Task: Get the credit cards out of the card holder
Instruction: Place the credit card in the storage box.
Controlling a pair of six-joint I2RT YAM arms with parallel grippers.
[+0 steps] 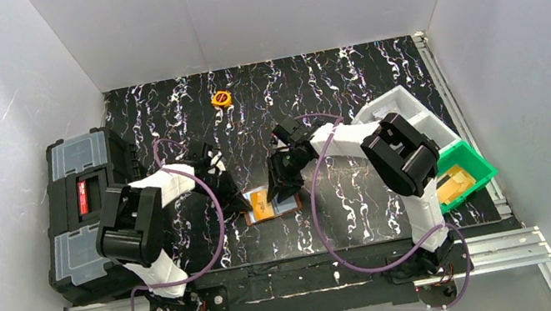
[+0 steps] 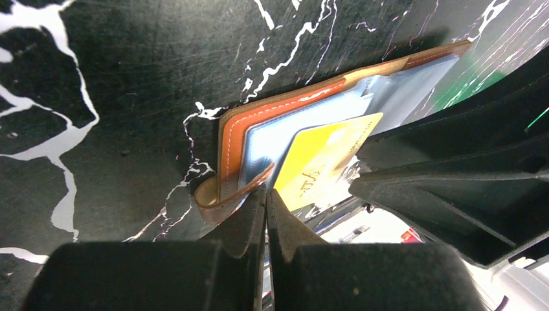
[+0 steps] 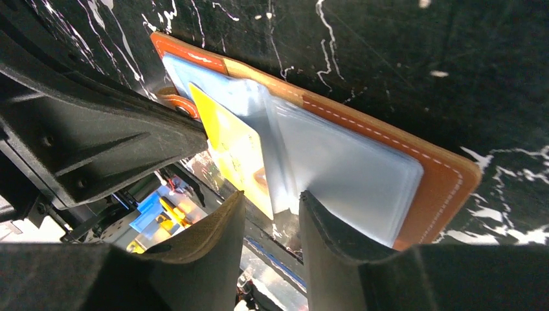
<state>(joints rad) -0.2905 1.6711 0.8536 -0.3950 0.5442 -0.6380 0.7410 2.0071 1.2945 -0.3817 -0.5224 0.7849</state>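
Observation:
The brown card holder (image 1: 269, 204) lies open on the black marbled table between the two grippers. Its pale clear pockets (image 3: 349, 175) face up inside the leather cover (image 3: 447, 181). A yellow credit card (image 3: 233, 146) sticks partway out of a pocket; it also shows in the left wrist view (image 2: 324, 159). My left gripper (image 2: 266, 193) is shut, its tips against the holder's leather strap (image 2: 217, 197) at the left edge. My right gripper (image 3: 272, 206) is open, its fingers either side of the card's corner and the pocket edge, not clamped.
A big black toolbox (image 1: 83, 213) with grey lids stands at the left edge. A green bin (image 1: 469, 169) and a white tray (image 1: 408, 109) sit at the right. A small round orange object (image 1: 221, 98) lies at the back.

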